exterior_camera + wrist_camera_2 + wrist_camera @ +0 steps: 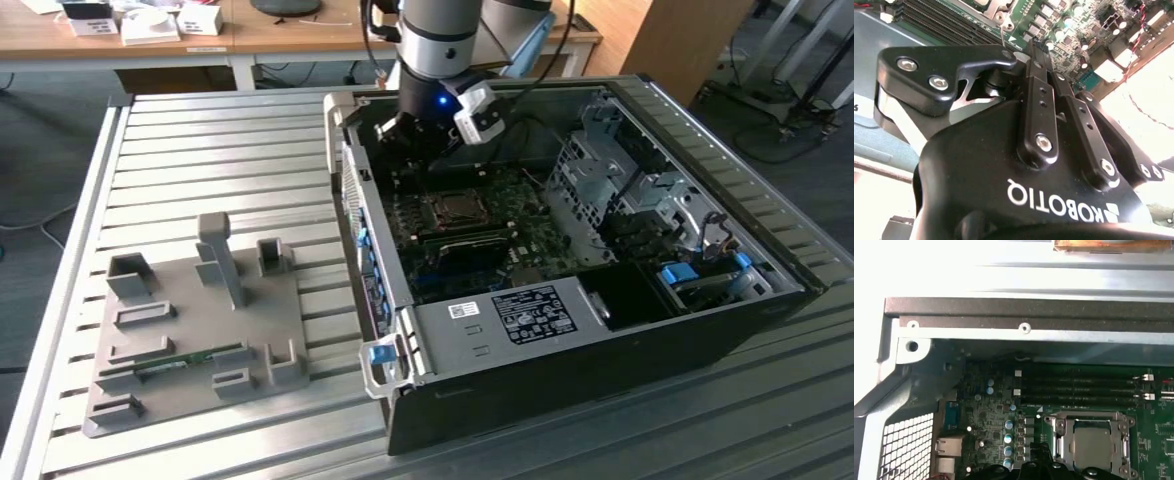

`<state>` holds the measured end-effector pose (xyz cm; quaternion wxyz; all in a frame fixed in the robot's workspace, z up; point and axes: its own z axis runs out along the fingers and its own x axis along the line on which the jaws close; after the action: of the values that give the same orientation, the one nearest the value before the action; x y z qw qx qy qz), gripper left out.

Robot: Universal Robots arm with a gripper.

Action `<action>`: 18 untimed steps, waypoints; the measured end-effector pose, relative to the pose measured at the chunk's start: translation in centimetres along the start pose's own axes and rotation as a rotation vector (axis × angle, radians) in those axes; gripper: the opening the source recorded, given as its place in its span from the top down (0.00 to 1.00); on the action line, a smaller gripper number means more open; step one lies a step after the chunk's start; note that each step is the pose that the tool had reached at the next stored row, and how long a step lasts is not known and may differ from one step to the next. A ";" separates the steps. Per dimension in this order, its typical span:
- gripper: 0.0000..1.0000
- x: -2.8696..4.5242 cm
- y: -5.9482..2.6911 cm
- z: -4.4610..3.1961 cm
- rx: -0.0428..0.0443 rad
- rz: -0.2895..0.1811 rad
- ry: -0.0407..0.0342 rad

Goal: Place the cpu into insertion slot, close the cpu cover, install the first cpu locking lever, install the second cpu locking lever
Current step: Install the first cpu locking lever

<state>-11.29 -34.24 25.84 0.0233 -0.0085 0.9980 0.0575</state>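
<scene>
1. on the exterior view's left, well apart from the pincer [411,160], we see a grey moulded tray [187,330] lying on the slatted metal table [200,140], with a thin green board strip [174,362] resting in it.
2. between that tray and the pincer rises the near wall of the open computer case [601,370], which lies on its side on the same table.
3. the pincer hangs from the arm [441,40] and is down inside the case, close to its far wall.
4. in the second wrist view the pincer [1019,54] is narrow: its tips are drawn together and we see nothing held between them. it points at the green motherboard [1069,20].
5. in the exterior view the socket [454,208] lies near the pincer, on the side toward the camera.
6. in the first wrist view the cpu [1093,442] sits in that socket, just beside the pincer's tip [1040,450]. we cannot tell whether the tip touches anything.
7. the cpu cover [1086,416] lies flat over the cpu, and its window frames the silvery top.
8. dark memory slots [1079,387] run in rows alongside the socket, between it and the case wall.
9. on the exterior view's right of the pincer stands a grey drive cage [621,170], and a blue part [681,272] lies farther off.
</scene>
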 end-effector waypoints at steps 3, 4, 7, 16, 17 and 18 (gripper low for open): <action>0.89 0.65 0.01 -0.02 0.0001 -0.001 -0.0053; 0.89 0.84 0.02 -0.02 0.0001 -0.001 -0.0067; 0.89 1.20 0.02 -0.03 0.0001 -0.001 -0.0084; 0.89 1.44 0.01 -0.04 -0.1027 0.004 -0.0110; 0.89 1.45 0.01 -0.04 -0.1066 0.004 -0.0111; 0.89 1.45 0.01 -0.04 -0.1091 0.004 -0.0111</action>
<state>-12.75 -34.25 25.81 0.0282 -0.0073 0.9933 0.1120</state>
